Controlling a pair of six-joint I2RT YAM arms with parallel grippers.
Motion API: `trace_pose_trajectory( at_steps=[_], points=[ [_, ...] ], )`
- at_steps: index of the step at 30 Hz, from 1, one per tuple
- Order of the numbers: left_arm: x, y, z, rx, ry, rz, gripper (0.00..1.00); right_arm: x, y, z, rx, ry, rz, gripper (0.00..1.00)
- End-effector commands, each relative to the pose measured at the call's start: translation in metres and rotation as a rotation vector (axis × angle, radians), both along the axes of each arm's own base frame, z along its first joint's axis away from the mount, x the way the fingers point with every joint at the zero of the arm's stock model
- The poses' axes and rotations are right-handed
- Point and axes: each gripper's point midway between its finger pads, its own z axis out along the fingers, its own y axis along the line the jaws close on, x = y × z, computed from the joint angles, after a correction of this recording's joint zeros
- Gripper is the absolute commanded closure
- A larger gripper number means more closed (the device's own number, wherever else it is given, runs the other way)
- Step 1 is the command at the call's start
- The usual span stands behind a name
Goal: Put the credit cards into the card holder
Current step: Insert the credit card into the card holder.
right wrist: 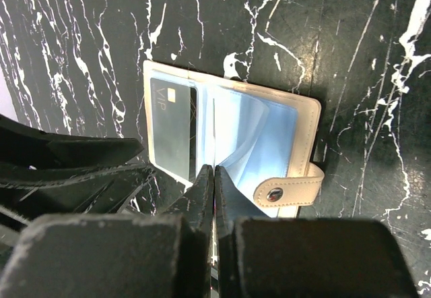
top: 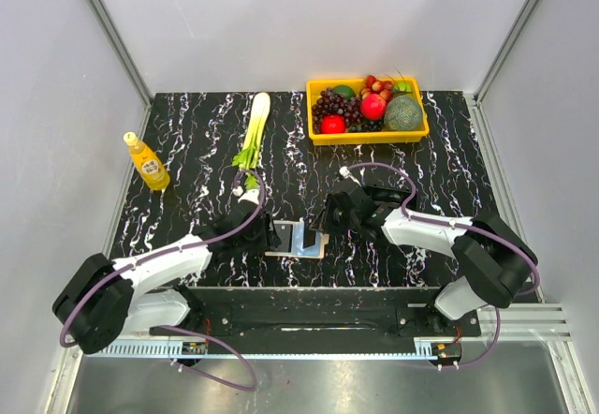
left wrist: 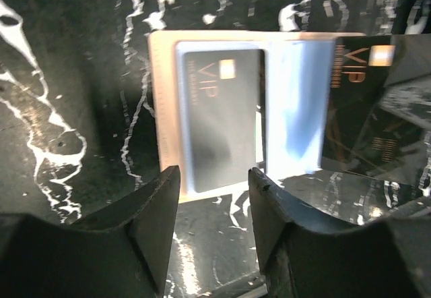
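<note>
Card holder point(right wrist: 308, 129) lies open and flat on the black marbled table point(top: 187, 152), near its front edge, between the two arms. Left gripper point(left wrist: 214, 176) hovers just short of it, jaws parted and empty. Right gripper point(right wrist: 213, 173) is pinched tight on a loose VIP card point(left wrist: 363, 109), held on edge over the light blue sleeve point(left wrist: 296, 102). A pocketed VIP card point(left wrist: 222, 116) already fills the left side. Inserting the second card looks to be the step in hand. Next, its leading edge must find the sleeve mouth and slide in.

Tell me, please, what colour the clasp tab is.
The clasp tab is beige; the right wrist view shows it best.
</note>
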Motion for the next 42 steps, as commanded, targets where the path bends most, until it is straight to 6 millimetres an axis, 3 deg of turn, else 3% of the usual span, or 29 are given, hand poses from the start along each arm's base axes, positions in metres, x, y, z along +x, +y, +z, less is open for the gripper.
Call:
trace_pose_trajectory(
  at_steps=[1, 9, 16, 25, 32, 42],
  points=[
    [0.001, 0.015, -0.019, 0.026, 0.042, 0.075, 0.51, 0.006, 0.000, 0.014, 0.002, -0.052, -0.015, 1.00],
    [-0.003, 0.004, -0.034, 0.000, 0.089, 0.027, 0.52, 0.003, -0.002, 0.007, -0.006, -0.031, -0.020, 1.00],
    [-0.011, -0.003, -0.042, -0.026, 0.125, -0.007, 0.56, -0.006, -0.037, 0.006, -0.092, -0.041, -0.102, 1.00],
    [-0.016, 0.000, -0.050, -0.012, 0.147, -0.009, 0.59, -0.004, -0.054, 0.039, -0.087, -0.117, -0.152, 1.00],
    [-0.015, -0.001, -0.046, -0.018, 0.138, -0.018, 0.59, -0.010, -0.072, 0.020, -0.167, -0.087, -0.177, 1.00],
    [-0.014, -0.003, -0.043, -0.023, 0.134, -0.024, 0.59, -0.008, -0.073, 0.006, -0.197, -0.067, -0.172, 1.00]
  ],
)
